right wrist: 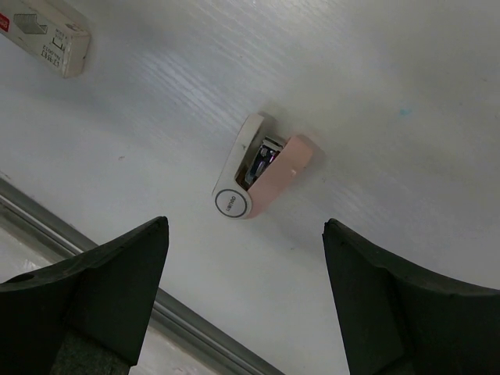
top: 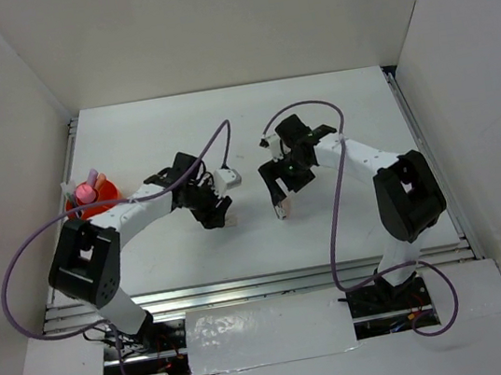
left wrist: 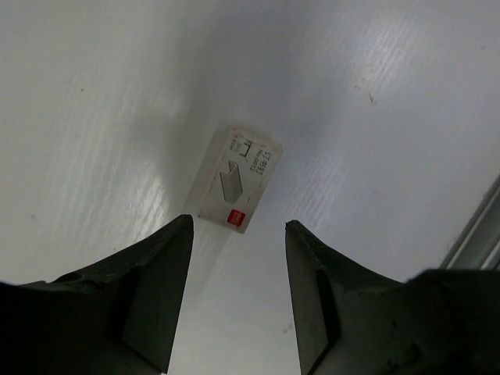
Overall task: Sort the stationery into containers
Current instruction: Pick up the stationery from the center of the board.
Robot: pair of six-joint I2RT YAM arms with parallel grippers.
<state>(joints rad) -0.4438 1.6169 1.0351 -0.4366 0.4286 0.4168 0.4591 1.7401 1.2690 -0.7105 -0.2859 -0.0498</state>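
A small white box point(left wrist: 238, 180) with a red label lies flat on the table. My left gripper point(left wrist: 238, 226) hangs just short of it, open, with nothing between the fingers. From above, the white box point(top: 229, 179) sits just right of the left gripper point(top: 215, 213). A small pink-and-white stapler point(right wrist: 262, 168) lies on the table ahead of my right gripper point(right wrist: 246, 226), which is wide open and empty. The top view shows the right gripper point(top: 281, 190) over the stapler point(top: 284, 210). An orange-red tub point(top: 105, 190) at the far left holds a pink item point(top: 90, 185).
The white box point(right wrist: 47, 35) also shows at the top left of the right wrist view. A metal rail point(right wrist: 195, 328) runs along the table's near edge. White walls enclose the table on three sides. Purple cables loop off both arms.
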